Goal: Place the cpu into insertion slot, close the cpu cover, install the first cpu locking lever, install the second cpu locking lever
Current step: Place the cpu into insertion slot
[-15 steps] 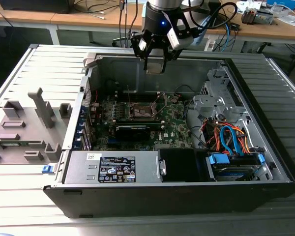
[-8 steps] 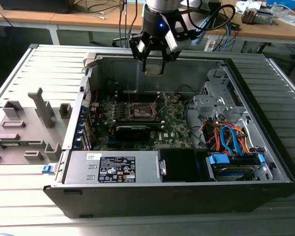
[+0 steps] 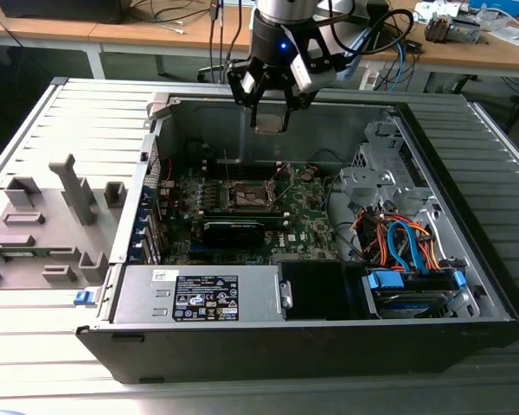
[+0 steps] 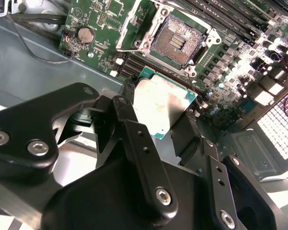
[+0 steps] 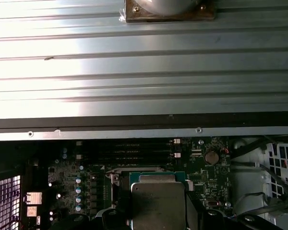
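Item: cpu [image 4: 164,106], a flat square chip with a silver-grey top on a green-edged base, clamped by two opposite edges between the black fingers [image 4: 127,112] of the gripper [image 4: 158,120], whose jaws are closed on the chip and on nothing else. Position: in the exterior view the gripper [image 3: 269,112] carries the cpu [image 3: 269,124] high over the far wall of the open computer case [image 3: 268,346], above and beyond the green circuit board [image 3: 307,216]. Target: insertion slot [image 4: 175,42], a square socket with a brownish-gold pin field and a dark rim, unoccupied, lying near the middle of the board [image 3: 249,194]; chip and socket are well apart. Cpu cover [image 4: 133,20]: a silver frame that appears swung up at one side of the socket, leaving the pin field exposed. Handling note, as a judgement: the pins look fine and easily bent, so the chip is best brought square over the socket before any descent, its edges parallel to the rim and its orientation matched to the socket's keying, which cannot be made out here. It should go down flat and slowly, with no sliding across the pins, and the raised cover frame should be given clearance. The grip should ease only once the chip sits fully within the rim
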### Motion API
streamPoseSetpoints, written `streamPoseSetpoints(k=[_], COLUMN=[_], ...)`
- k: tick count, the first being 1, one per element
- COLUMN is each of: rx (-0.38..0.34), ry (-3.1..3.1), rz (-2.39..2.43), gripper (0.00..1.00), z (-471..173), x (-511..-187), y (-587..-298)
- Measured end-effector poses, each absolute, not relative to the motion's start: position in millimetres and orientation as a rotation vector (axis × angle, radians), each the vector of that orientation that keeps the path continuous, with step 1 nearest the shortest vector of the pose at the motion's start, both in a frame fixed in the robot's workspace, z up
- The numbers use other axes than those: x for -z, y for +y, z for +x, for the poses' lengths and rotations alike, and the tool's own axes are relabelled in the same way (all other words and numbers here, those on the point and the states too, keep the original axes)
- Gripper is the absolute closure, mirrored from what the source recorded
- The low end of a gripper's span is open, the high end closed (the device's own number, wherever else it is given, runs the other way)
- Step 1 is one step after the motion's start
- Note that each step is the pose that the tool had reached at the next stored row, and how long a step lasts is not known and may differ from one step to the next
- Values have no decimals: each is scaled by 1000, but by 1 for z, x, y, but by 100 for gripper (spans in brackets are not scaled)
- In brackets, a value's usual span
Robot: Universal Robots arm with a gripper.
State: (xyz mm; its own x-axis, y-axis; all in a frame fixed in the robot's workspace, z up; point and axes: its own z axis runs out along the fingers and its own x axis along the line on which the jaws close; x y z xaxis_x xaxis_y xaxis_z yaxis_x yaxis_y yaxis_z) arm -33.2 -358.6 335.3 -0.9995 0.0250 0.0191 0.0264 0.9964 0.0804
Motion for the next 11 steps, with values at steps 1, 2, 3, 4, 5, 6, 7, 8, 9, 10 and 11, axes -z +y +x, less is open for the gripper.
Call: streamPoseSetpoints(k=[1,2,3,4,5,6,7,8,9,10,11], rx=[126,126,125,125,125,125,124,124,124,124,124], ry=[-3121,-3121,-3121,-3121,-3121,-3121,-3121,-3121,-3121,-3121,-3121], rz=[-40,-40,-40,-40,-40,-40,-40,-40,-40,-40,-40], gripper=[45,45,45,45,45,45,45,45,45,45,45], z=[-33,-33,-33,-33,-33,-33,-33,-33,-33,-33,-34], x=[-335,-335,-335,-335,-334,-334,-334,-334,-333,-333,-333], y=[-359,-359,-359,-359,-359,-359,-359,-359,-359,-359,-359])
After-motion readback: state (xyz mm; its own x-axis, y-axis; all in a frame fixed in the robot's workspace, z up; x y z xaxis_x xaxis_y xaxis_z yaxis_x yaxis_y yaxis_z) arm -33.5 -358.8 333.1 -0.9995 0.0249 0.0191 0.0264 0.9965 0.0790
